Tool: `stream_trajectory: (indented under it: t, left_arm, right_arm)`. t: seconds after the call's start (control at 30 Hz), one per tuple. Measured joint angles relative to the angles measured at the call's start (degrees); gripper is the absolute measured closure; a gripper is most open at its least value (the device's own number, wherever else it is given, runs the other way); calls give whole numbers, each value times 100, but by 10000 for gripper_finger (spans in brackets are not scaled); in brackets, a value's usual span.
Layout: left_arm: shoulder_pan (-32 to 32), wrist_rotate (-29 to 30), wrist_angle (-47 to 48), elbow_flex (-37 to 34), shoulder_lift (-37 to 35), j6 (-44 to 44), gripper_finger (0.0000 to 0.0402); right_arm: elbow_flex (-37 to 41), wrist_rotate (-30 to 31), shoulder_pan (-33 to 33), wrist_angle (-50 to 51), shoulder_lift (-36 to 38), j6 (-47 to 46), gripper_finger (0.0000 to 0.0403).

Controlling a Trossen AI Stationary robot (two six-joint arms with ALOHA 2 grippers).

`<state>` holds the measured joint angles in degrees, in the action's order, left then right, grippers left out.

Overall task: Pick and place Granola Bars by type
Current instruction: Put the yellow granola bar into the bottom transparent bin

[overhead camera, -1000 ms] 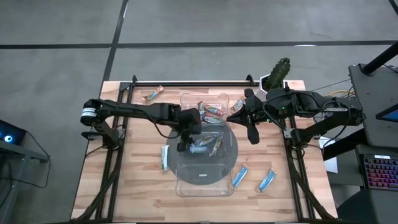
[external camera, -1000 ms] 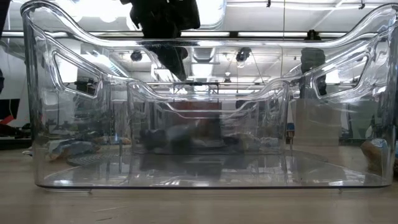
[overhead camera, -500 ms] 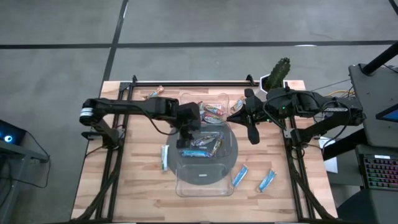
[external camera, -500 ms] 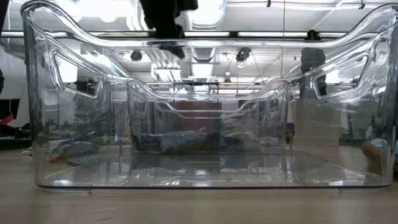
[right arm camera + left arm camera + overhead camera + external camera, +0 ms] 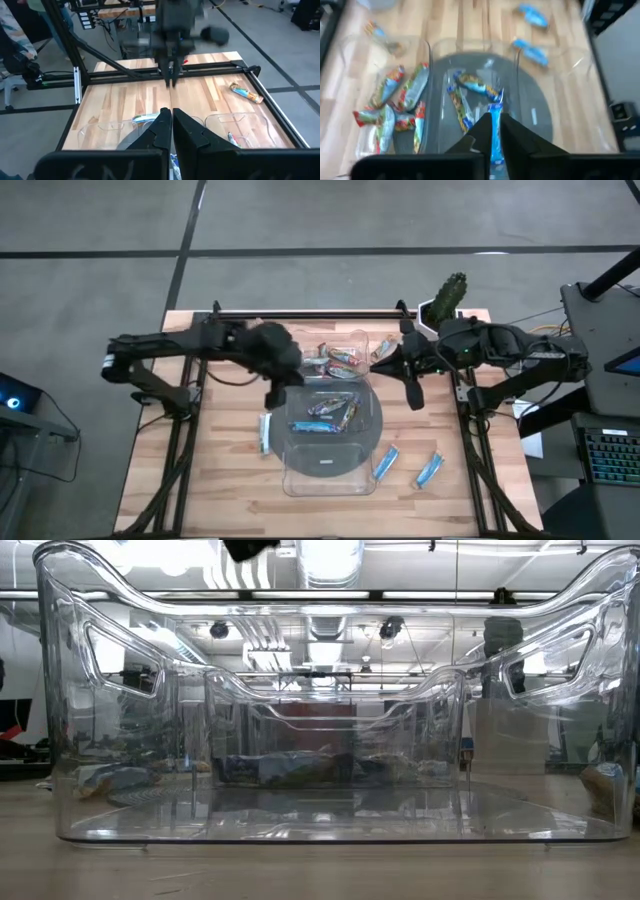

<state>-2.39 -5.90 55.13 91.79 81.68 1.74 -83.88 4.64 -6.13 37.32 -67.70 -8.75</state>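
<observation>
A grey tiled floor surrounds the wooden table (image 5: 220, 480), which carries a clear plastic compartment tray (image 5: 330, 470). The granola bars lie in three groups: dark multicoloured bars (image 5: 325, 408) and a bright blue one in the tray's middle compartment, red-and-green bars (image 5: 340, 358) in its far compartment, and light blue bars (image 5: 428, 470) loose on the table near the tray. The left gripper (image 5: 274, 392) hangs at the tray's left edge with fingers closed, holding nothing visible. The right gripper (image 5: 415, 392) waits beside the tray's right edge, shut and empty. The bars are judged light, thin and slippery in foil; a grip across the narrow middle suits them. The left wrist view resolves wrapper colours, which the low view blurs through the tray walls.
</observation>
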Motion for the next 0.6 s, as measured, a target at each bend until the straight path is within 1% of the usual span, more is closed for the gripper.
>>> stream_trajectory:
  t: [0.1,0.2,0.3,0.47,0.6]
  left_arm:
    - [2,-1,-167,-17,-436,92,399]
    - [2,1,-446,-22,-895,143,401]
    - [2,128,-597,-22,-1330,144,401]
    - [2,461,-618,-22,-2023,-31,401]
    - [0,504,-675,-22,-2522,-252,401]
  right_arm:
    - [0,38,0,62,117,-1,394]
    - [-1,264,-1,190,231,-7,394]
    - [-2,323,2,212,352,-7,394]
    - [-2,758,2,242,548,-7,394]
    - [-2,1027,2,253,639,88,394]
